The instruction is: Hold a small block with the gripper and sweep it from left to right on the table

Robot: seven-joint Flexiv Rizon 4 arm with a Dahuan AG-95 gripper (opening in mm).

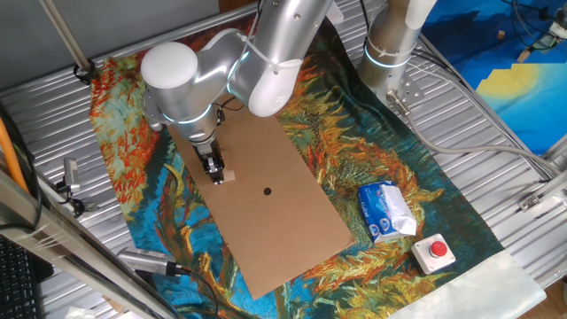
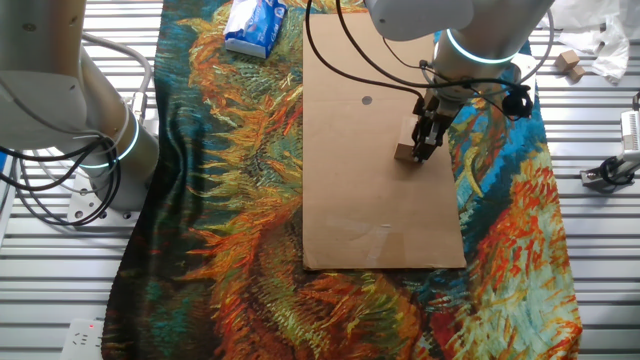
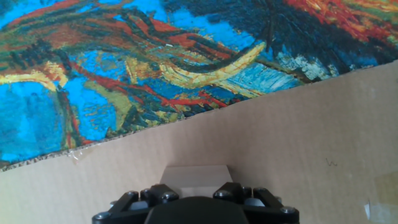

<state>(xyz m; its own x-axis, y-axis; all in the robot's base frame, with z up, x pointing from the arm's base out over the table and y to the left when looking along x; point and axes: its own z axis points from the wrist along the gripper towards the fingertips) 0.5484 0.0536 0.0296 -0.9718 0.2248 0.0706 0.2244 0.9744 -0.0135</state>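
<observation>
The small block [image 1: 230,175] is a pale tan cube resting on the brown board [image 1: 283,213], near the board's left edge. My black gripper [image 1: 215,169] stands upright over it with its fingers closed on the block's sides. In the other fixed view the gripper [image 2: 424,142] grips the block [image 2: 405,152] on the board [image 2: 370,200]. In the hand view the block [image 3: 195,175] sits between the two fingers at the bottom edge, on the board [image 3: 298,143]. The painted cloth [image 1: 133,142] covers the ribbed metal table [image 1: 53,106].
A blue-white packet [image 1: 385,211] and a red button on a pale box [image 1: 435,252] lie to the right of the board. The board has a small dark hole [image 1: 267,190]. A second silver arm's base [image 1: 394,44] stands at the back right.
</observation>
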